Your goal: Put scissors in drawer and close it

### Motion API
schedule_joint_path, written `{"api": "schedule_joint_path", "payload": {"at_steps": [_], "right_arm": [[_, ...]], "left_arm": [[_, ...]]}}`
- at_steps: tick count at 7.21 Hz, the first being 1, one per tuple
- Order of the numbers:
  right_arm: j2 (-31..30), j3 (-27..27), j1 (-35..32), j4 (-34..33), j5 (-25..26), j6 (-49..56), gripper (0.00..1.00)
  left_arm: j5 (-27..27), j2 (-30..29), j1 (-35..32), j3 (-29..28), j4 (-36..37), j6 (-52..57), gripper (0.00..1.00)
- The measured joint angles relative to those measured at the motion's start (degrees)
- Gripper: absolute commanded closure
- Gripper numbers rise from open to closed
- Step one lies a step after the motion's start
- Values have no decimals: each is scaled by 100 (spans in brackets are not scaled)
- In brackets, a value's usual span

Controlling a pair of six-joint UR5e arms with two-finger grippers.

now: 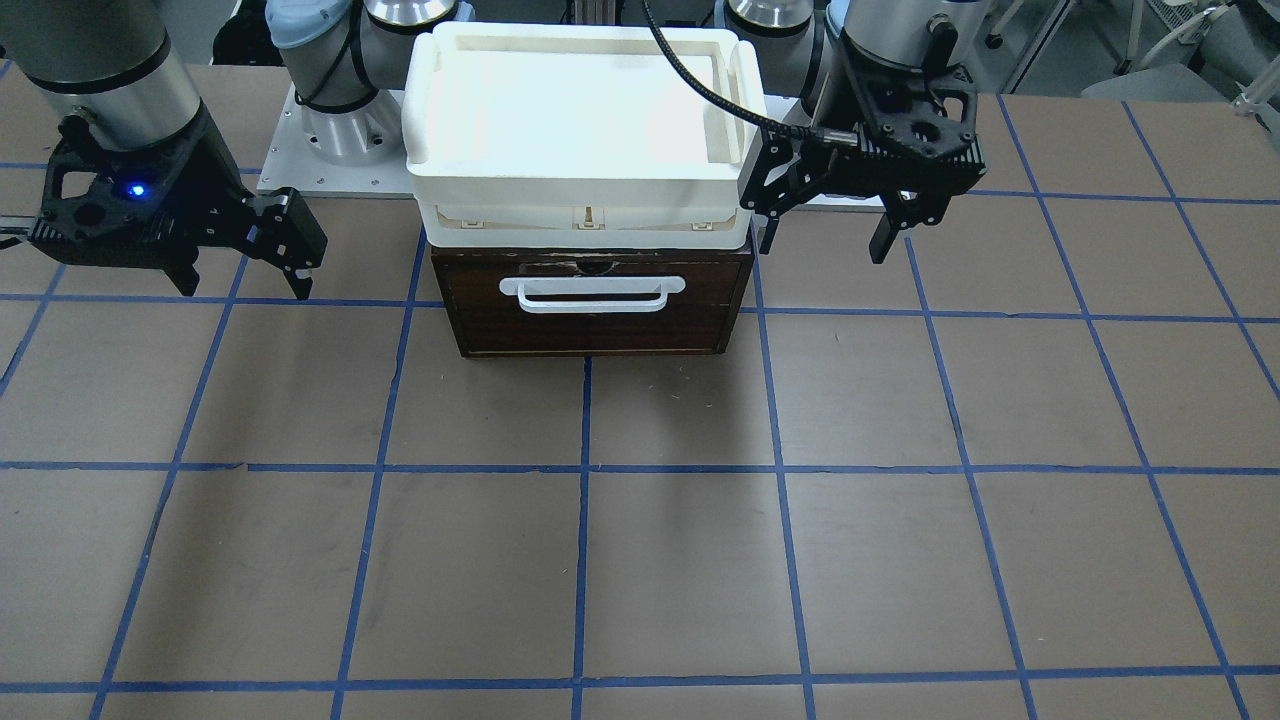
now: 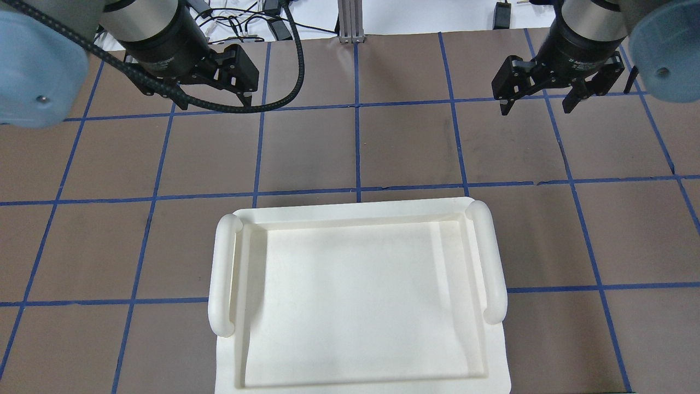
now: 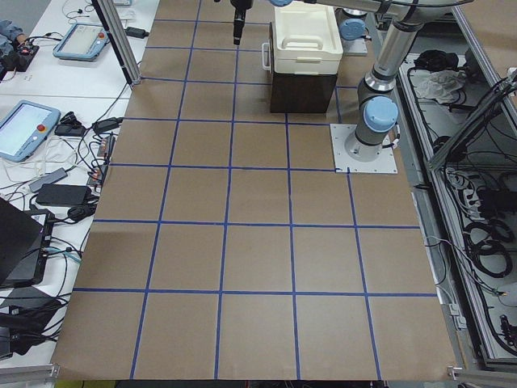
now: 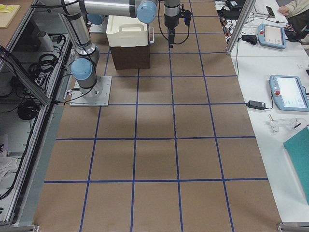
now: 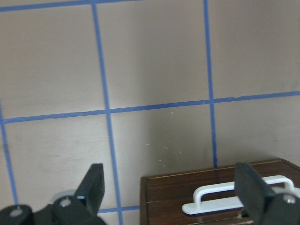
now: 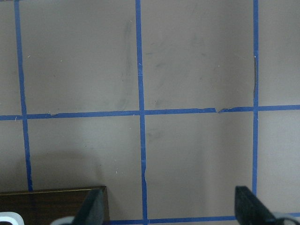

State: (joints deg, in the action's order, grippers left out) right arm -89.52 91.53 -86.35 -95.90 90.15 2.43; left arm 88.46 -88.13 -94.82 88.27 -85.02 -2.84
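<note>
The drawer (image 1: 590, 325) has a dark brown front and a white bar handle (image 1: 592, 293). It sits pushed in flush under a white plastic tray (image 1: 430, 110). The scissors show in no view. My left gripper (image 1: 822, 248) hangs open and empty beside the drawer unit, on its own side. In the left wrist view its open fingers (image 5: 91, 187) frame the drawer front (image 5: 178, 194) and the handle (image 5: 234, 199). My right gripper (image 1: 245, 290) hangs open and empty on the other side. In the right wrist view a corner of the brown front (image 6: 51, 201) shows.
The white tray (image 2: 223, 273) on top of the drawer unit holds nothing I can see. The brown table has blue tape grid lines (image 1: 585, 465). The arm bases (image 1: 330, 130) stand behind the unit. In the overhead view the left gripper (image 2: 214, 101) and right gripper (image 2: 536, 109) hover beyond the tray.
</note>
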Motion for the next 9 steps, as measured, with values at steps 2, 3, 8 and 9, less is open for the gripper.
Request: {"api": "schedule_joint_path", "payload": {"at_steps": [2, 3, 8, 9], "right_arm": [[-7, 4, -10, 1, 3, 14, 0], [-6, 4, -11, 2, 10, 19, 0], [5, 5, -5, 9, 75, 21, 0], [5, 5, -2, 10, 82, 21, 0]], "left_arm": [[20, 347, 166, 294, 12, -27, 0], [22, 352, 254, 295, 17, 87, 0], [-41, -17, 391, -128, -441, 515, 0], [-39, -39, 393, -138, -551, 519, 0]]}}
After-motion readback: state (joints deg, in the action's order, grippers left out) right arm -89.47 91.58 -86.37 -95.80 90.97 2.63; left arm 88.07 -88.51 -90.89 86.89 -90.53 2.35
